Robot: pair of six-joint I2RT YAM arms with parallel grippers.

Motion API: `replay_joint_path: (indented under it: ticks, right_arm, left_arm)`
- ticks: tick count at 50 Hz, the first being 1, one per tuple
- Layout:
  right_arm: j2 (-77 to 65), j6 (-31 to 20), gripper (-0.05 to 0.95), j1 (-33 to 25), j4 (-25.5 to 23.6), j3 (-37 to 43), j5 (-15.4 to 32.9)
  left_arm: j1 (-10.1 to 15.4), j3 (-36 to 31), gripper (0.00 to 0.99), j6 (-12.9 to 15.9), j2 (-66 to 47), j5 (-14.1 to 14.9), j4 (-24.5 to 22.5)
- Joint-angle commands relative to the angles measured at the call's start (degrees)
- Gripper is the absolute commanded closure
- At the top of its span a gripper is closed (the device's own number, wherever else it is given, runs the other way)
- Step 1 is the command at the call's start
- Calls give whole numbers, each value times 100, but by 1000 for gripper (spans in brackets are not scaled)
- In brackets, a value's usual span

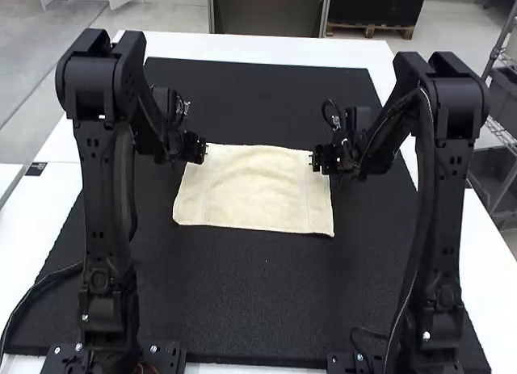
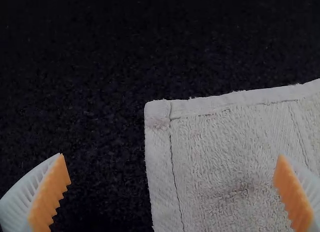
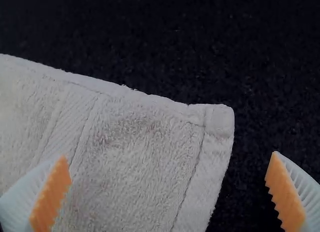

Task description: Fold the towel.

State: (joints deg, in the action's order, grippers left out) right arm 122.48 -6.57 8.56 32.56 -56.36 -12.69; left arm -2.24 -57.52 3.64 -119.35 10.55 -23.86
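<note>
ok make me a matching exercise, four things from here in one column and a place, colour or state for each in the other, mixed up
1. towel
2. mat
3. left end effector
4. right end effector

A. open, at the towel's far right corner
B. black, underneath the towel
C. open, at the towel's far left corner
D. cream, lying on the mat

Right pairs: 1-D, 2-B, 3-C, 4-A
</note>
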Motion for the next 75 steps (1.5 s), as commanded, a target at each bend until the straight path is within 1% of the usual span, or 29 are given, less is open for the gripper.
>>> replay_joint_path:
  ticks: [1, 5, 9, 13, 15, 17, 20, 30, 35, 42, 45, 48, 52, 56, 58, 59, 60, 61, 62, 63, 64, 65, 70, 75]
  right_arm:
    - [101, 77, -7, 102, 14, -183, -67]
    - [171, 77, -7, 102, 5, -226, -67]
    - [215, 68, -7, 111, 5, -262, -67]
    - [242, 77, -5, 102, 5, -279, -67]
    - [242, 77, 16, 102, 14, -279, -67]
    - [242, 77, 61, 102, 14, -279, -67]
    - [242, 86, 87, 102, 14, -288, -67]
    - [242, 50, 77, 102, 14, -297, -50]
    - [242, 42, 0, 102, 14, -297, -41]
    - [242, 24, 2, 111, 14, -288, -32]
    - [242, 33, 13, 102, 5, -288, -14]
    - [242, 33, 57, 102, 14, -297, -6]
    - [242, 59, 120, 111, 5, -297, -6]
    - [242, 112, 287, 111, 5, -306, -6]
    - [242, 121, 402, 102, -4, -306, -6]
    - [242, 112, 477, 94, 5, -306, -6]
    - [242, 112, 587, 94, 5, -306, -6]
    - [242, 103, 674, 85, 5, -306, -14]
    - [242, 86, 784, 85, 5, -306, -23]
    - [242, 77, 843, 76, 14, -306, -23]
    - [251, 77, 897, 76, 14, -306, -32]
    - [251, 77, 921, 76, 14, -306, -32]
    - [242, 86, 920, 67, 14, -297, -32]
    - [233, 156, 920, 50, 14, -279, -76]
  left_arm:
    - [-48, -111, 43, 76, -115, 62, -31]
    - [-31, -111, 43, 76, -124, 62, -31]
    - [-31, -111, 77, 93, -124, 62, -31]
    - [-31, -119, 79, 102, -124, 62, -23]
    - [-31, -119, 103, 102, -124, 62, -14]
    - [-40, -111, 130, 102, -132, 62, -14]
    - [-40, -111, 131, 102, -150, 62, -14]
    - [-31, -102, 131, 93, -238, 62, -5]
    - [-57, -111, 128, 84, -264, 62, -23]
    - [-48, -128, 128, 67, -299, 62, -40]
    - [-40, -128, 144, 67, -308, 70, -40]
    - [-31, -128, 221, 76, -317, 70, -49]
    - [-40, -128, 390, 58, -343, 79, -75]
    - [-48, -128, 567, 58, -378, 79, -75]
    - [-48, -128, 643, 58, -378, 79, -66]
    - [-48, -128, 687, 67, -378, 79, -66]
    - [-48, -119, 767, 67, -378, 79, -75]
    - [-57, -119, 843, 58, -378, 79, -75]
    - [-48, -111, 936, 67, -378, 79, -93]
    - [-48, -111, 979, 67, -378, 79, -110]
    - [-57, -111, 974, 67, -378, 79, -110]
    - [-48, -102, 974, 67, -378, 79, -102]
    - [-48, -93, 974, 67, -378, 88, -66]
    - [-57, -75, 975, 84, -370, 167, -84]
